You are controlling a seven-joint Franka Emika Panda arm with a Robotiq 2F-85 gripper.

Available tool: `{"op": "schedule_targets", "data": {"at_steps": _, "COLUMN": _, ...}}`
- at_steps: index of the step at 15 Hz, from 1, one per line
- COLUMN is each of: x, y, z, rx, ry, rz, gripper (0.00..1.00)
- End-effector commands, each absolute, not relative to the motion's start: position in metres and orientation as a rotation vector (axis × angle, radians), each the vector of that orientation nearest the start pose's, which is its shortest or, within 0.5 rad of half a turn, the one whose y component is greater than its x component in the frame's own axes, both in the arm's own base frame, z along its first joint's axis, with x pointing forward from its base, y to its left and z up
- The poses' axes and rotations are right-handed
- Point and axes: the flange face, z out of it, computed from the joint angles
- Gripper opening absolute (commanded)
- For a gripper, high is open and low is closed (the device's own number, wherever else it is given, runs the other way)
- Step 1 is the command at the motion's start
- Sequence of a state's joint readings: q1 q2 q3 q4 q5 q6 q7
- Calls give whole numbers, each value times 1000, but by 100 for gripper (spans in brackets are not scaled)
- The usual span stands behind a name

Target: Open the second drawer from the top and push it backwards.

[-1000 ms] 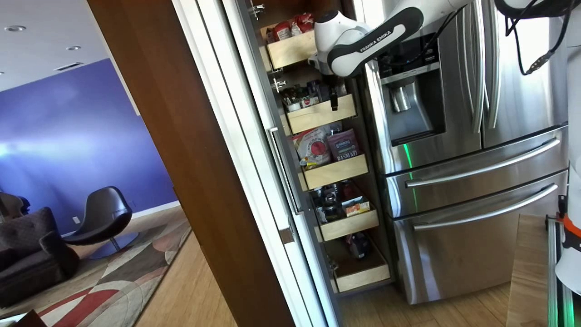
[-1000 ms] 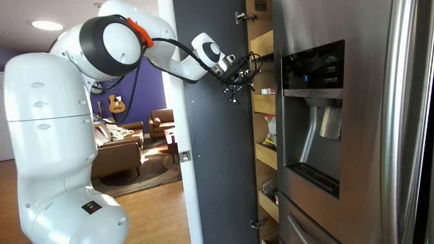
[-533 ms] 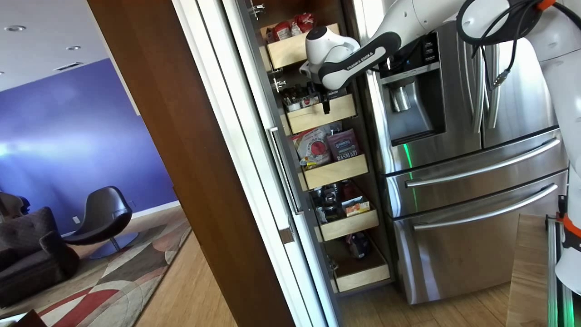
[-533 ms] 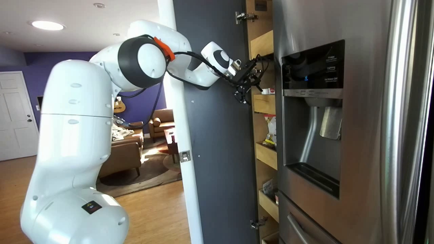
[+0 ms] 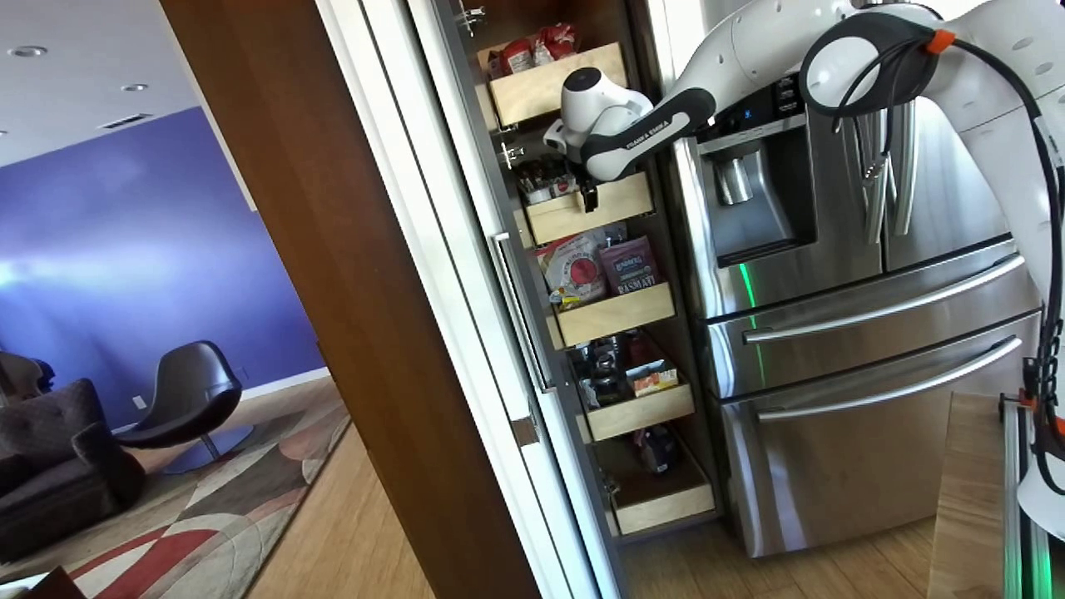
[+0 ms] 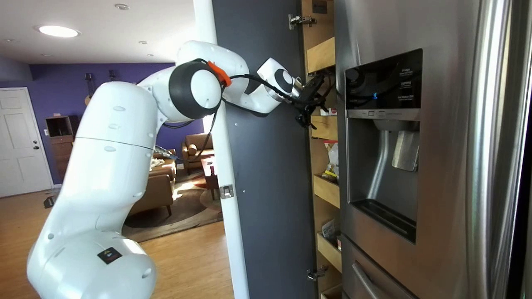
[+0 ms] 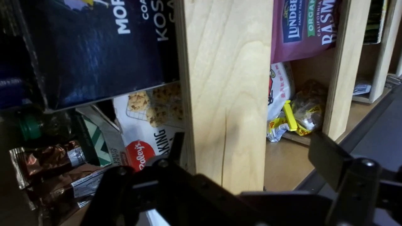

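"Noting chg. vs. approx. 1 s ago: the gripper (image 7: 249, 144) sits lower and nearer the 2nd drawer (image 5: 621, 200), w/ the arm (image 5: 749, 50) reaching farther in. Drawer pos. is the same in both exterior views."

"Ack. Gripper state?"

"Wide, nothing held. Per wrist view, the fingers (image 7: 328, 161) stand well apart: one just beside the top edge of the wooden front (image 7: 226, 78), one past its bottom edge. Contact w/ the wood: can't tell."

"Drawer loc.?"

"In the cabinet (image 6: 324, 29), below the top drawer (image 5: 528, 96) and above the 3rd drawer (image 5: 616, 315). Est.: not yet pulled out, as it lines up approx. w/ its neighbors. Contents incl. a dark box (image 7: 103, 56) and a white box (image 7: 147, 125) w/ cookies on its face."

"Meaning for the task?"

"Approach looks nearly done; opening is not yet begun, IMO. Next step, prob.: get the upper finger over the top edge, secure the front, pull straight out, then push back."

"Cautions?"

"Three. (a) Upper finger may snag the white box. (b) Too low a reach may bump the 3rd drawer. (c) In an exterior view the cabinet door (image 6: 270, 166) stands near the gripper; maintain clearance during pull. Verify hold before applying force."
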State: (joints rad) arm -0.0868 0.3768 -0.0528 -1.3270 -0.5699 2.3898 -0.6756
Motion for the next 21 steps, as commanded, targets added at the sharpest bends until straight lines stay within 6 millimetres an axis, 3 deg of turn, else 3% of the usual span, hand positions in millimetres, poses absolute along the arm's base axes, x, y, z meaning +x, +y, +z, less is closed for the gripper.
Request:
{"op": "schedule_targets", "data": {"at_steps": 1, "x": 728, "y": -113, "z": 598, "rx": 2136, "ry": 1013, "rz": 531, "gripper": 100}}
{"op": "schedule_targets", "data": {"at_steps": 14, "x": 754, "y": -128, "z": 583, "rx": 2174, "ry": 1075, "rz": 570, "gripper": 100}}
{"op": "schedule_targets", "data": {"at_steps": 18, "x": 753, "y": -127, "z": 578, "rx": 2222, "ry": 1113, "rz": 552, "gripper": 100}}
{"op": "schedule_targets", "data": {"at_steps": 21, "x": 743, "y": -118, "z": 590, "rx": 2286, "ry": 1130, "rz": 525, "gripper": 100}}
